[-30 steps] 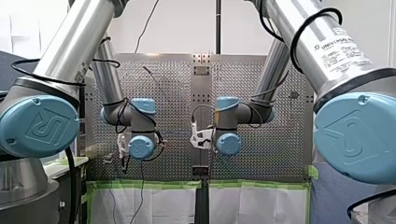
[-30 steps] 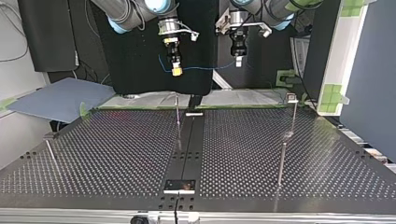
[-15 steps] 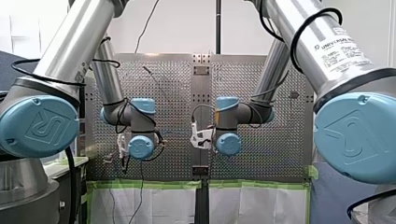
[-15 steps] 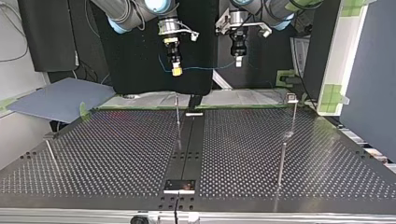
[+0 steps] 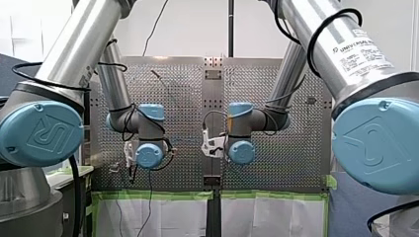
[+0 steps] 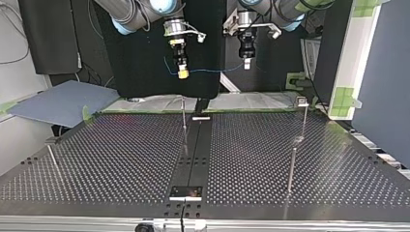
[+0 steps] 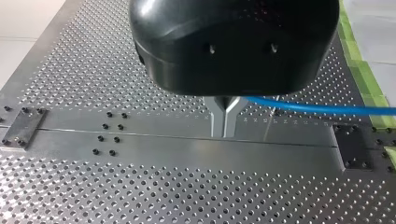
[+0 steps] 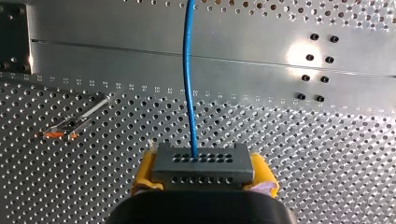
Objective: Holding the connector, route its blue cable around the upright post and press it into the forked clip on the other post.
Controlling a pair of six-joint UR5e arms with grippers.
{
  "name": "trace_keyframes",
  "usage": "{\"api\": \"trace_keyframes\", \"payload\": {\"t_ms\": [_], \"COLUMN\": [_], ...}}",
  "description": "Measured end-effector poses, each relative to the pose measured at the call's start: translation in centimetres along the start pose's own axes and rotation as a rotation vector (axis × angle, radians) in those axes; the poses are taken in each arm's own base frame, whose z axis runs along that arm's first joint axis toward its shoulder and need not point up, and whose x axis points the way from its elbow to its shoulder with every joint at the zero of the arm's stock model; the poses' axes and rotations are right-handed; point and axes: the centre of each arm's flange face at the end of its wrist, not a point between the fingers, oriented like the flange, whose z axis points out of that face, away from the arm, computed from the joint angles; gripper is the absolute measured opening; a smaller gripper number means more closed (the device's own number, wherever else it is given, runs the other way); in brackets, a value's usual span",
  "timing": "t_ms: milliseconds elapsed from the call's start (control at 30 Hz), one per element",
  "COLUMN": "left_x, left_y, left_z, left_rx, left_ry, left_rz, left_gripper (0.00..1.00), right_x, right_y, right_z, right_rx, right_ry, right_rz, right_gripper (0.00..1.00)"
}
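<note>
Thin blue cable (image 6: 212,71) strung above the perforated metal counter (image 6: 121,154).
Top view's upper centre: your right tool (image 6: 182,73) clamps the grey multi-hole connector (image 8: 201,164), your left tool (image 7: 224,133) pinches the cable; uneven pulling could slip it free.

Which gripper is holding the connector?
My right gripper, the one with yellow pads: the grey connector sits clamped between them. My left gripper pinches only the blue cable.

You had a bright blue cable (image 8: 188,84) running from a grey connector (image 8: 202,164) dotted with two rows of dark holes, flanked by yellow pads (image 8: 145,170). Your left claw (image 7: 225,133) was black with bare silver fingers (image 7: 217,116). The counter (image 7: 93,70) was silver, patterned all over with small dark holes, edged in green tape (image 7: 359,60).
</note>
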Motion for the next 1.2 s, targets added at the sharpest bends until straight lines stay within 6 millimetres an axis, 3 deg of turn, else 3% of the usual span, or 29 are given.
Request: {"api": "trace_keyframes", "payload": {"t_ms": [1200], "left_x": [-0.39], "left_y": [0.03], "left_z": [0.02], "left_rx": [-0.003], "left_ry": [0.023], "left_rz": [0.023], "left_gripper": [0.01], "right_x": [-0.67], "right_y": [0.24], "right_z": [-0.99], "right_rx": [0.003], "right_ry": [-0.075], "right_rz": [-0.020], "right_gripper": [0.00]}}
